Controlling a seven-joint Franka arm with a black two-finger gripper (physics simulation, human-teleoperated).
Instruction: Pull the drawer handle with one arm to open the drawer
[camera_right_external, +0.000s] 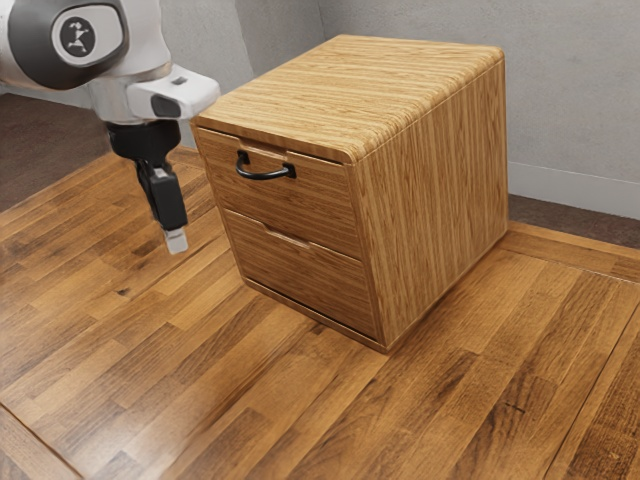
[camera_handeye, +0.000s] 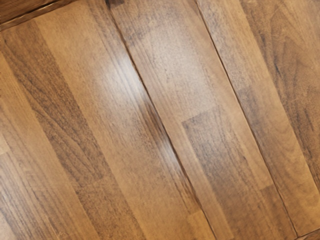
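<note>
Over on the exterior view's left, the arm (camera_right_external: 90, 40) comes down from the upper corner and the gripper (camera_right_external: 176, 240) hangs pointing straight down, above the wooden floor (camera_right_external: 200, 380). It shows edge-on, so whether it is spread or closed I cannot tell. Nothing is in its grasp.

Off to its right stands the wooden cabinet (camera_right_external: 400, 150), two drawers stacked in its front face. The top drawer (camera_right_external: 290, 200) sits flush with the front, shut, and the bottom drawer (camera_right_external: 305, 270) looks shut too. The black handle (camera_right_external: 264, 170) curves out near the top drawer's upper left corner. The gripper is left of that handle and lower, near it but clearly apart, touching nothing.

From the wrist view, bare brown planks (camera_handeye: 160, 120) run slantwise under the hand.
</note>
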